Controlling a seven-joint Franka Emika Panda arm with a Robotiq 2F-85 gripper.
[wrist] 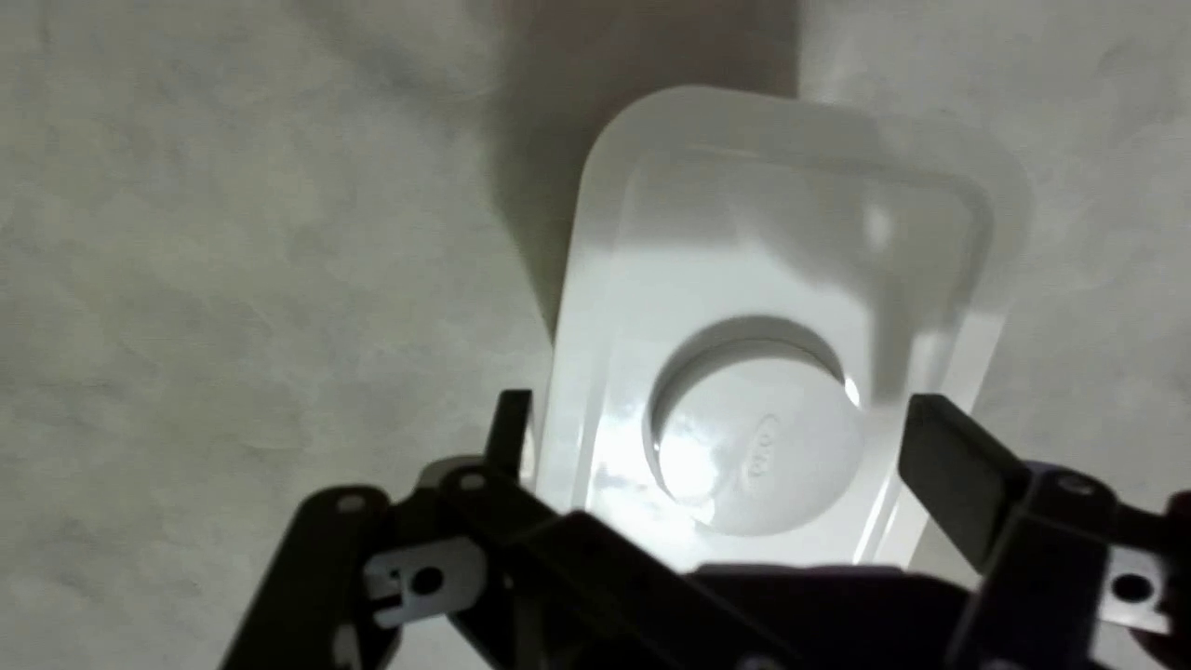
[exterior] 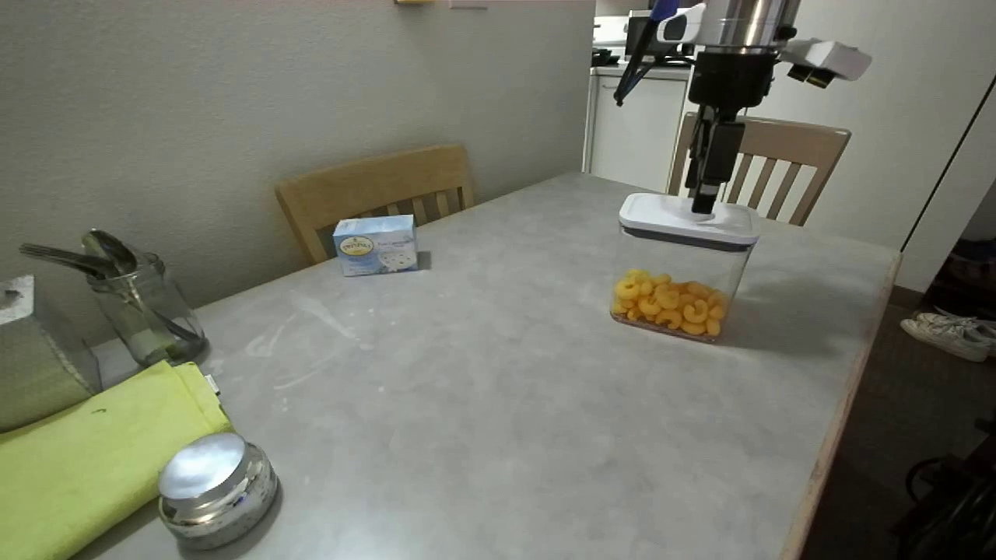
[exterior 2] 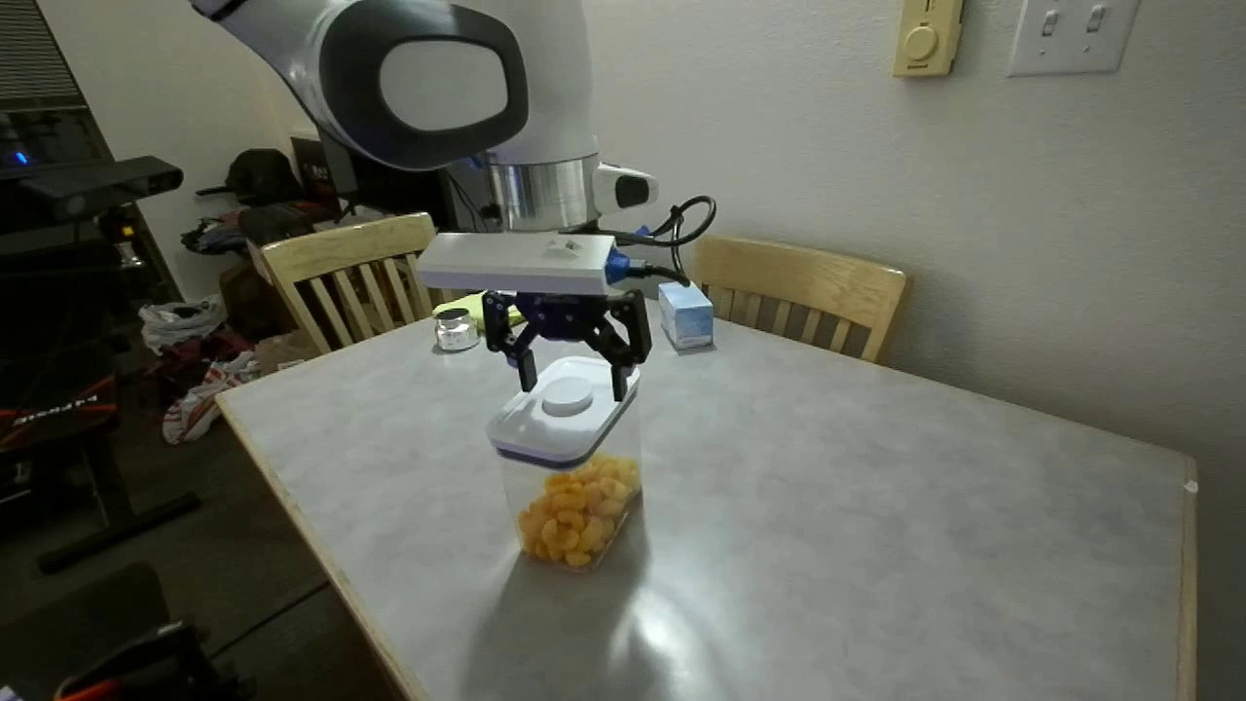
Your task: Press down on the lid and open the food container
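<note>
Your arm [exterior 2: 545, 97] was bent over the table [exterior 2: 896, 506]; in an exterior view its thick white section slanted down from the left to a nearly upright wrist, with a white bar [exterior 2: 516, 263] fixed almost level just above the gripper [exterior 2: 574, 385]. The gripper pointed down, and its fingers [exterior 2: 527, 372] were spread, leaving a wide gap between the tips. The lid [exterior 2: 531, 428] lay flat below them, seated on top of the container [exterior: 681, 268], with its round button [wrist: 768, 447] standing raised in the middle. In the wrist view you had one fingertip on each side of that button: the left one just outside the lid's left edge, the right one overlapping the right edge. In an exterior view a fingertip [exterior: 704, 201] covered most of the button, and whether either tip touched the lid could not be told. The container stood upright on the table beneath the gripper in both exterior views, its lower part filled with yellow snack pieces [exterior: 669, 302]. Well apart from it, on the left in an exterior view, a metal tin [exterior: 218, 490] sat near, just beside a yellow cloth [exterior: 109, 459]; a glass jar [exterior: 148, 319] and a small blue box [exterior: 377, 245] stood farther off.
</note>
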